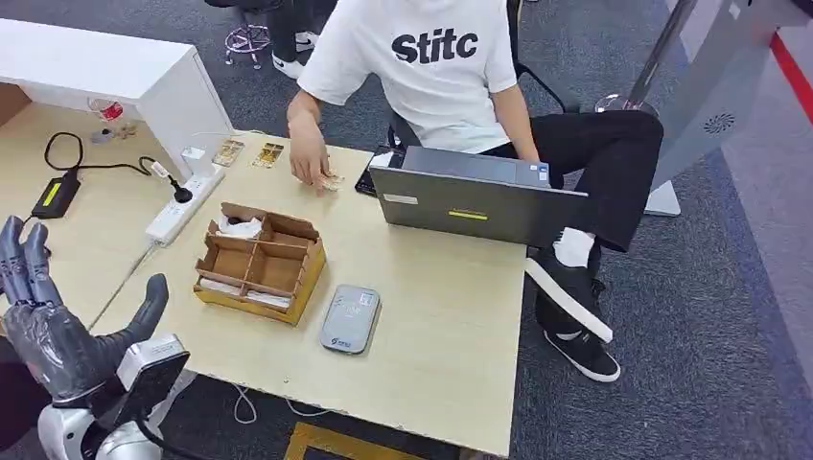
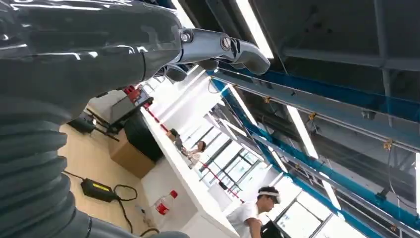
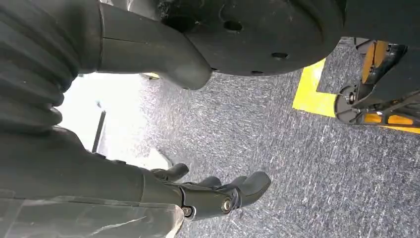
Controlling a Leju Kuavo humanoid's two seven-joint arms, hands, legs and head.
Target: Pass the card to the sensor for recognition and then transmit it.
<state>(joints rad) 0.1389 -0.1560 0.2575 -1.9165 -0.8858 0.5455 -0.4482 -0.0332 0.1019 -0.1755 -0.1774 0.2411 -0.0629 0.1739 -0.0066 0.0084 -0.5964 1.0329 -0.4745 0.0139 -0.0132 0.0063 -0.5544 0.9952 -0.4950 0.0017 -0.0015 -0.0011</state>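
Observation:
The grey-white sensor point(image 1: 350, 318) lies flat on the wooden table point(image 1: 441, 316), just right of a cardboard divider box point(image 1: 259, 264). At the table's far edge a person's hand point(image 1: 309, 158) rests on a small card point(image 1: 332, 181). Two more cards point(image 1: 228, 151) point(image 1: 268, 153) lie to its left. My left hand point(image 1: 58, 316) is raised at the table's near left corner, fingers spread, holding nothing; its fingers point(image 2: 233, 49) point up toward the ceiling in the left wrist view. My right hand point(image 3: 213, 193) hangs over grey carpet, fingers loosely extended and empty.
A person in a white shirt point(image 1: 422, 57) sits behind an open laptop point(image 1: 475, 201) at the far right of the table. A white power strip point(image 1: 182, 206), cables and a black charger point(image 1: 56, 195) lie on the left. A white cabinet point(image 1: 105, 72) stands at the far left.

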